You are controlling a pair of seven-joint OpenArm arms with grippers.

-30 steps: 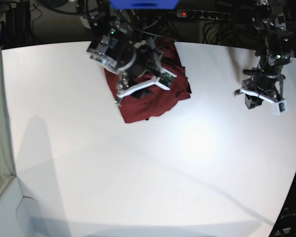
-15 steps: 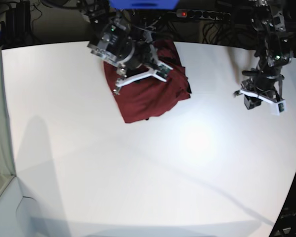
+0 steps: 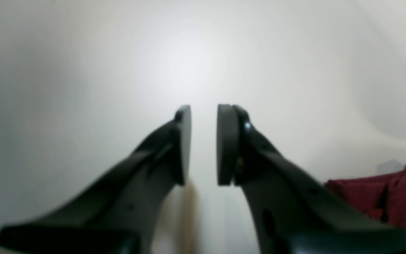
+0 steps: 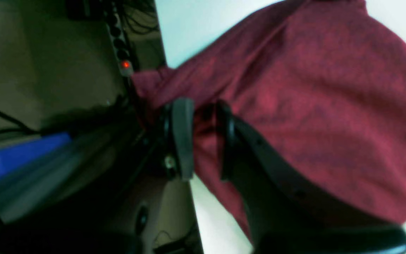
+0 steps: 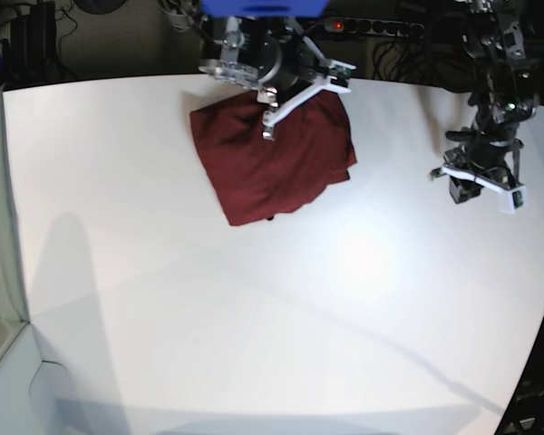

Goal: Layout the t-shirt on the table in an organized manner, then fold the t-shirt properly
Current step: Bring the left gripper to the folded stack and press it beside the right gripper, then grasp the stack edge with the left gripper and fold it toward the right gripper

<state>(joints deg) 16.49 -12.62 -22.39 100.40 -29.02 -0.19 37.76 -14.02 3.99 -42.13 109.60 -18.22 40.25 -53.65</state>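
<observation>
Right hand [image 4: 203, 141] now shifted from mid-shirt to the far edge of the surface [image 5: 254, 317], pads narrowed but empty above the t-shirt [image 5: 272, 163] edge there. Left hand [image 3: 204, 144] idle, slightly apart, empty.

One maroon t-shirt [image 5: 272, 163], bunched, on one white table [image 5: 254, 317]. Two grippers over that table: right gripper [image 5: 295, 91] at the t-shirt's far edge, left gripper [image 5: 476, 186] well apart.

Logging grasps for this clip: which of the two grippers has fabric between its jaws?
Neither; the right gripper is empty above the maroon fabric t-shirt at its far edge; the left gripper hangs empty.
</observation>
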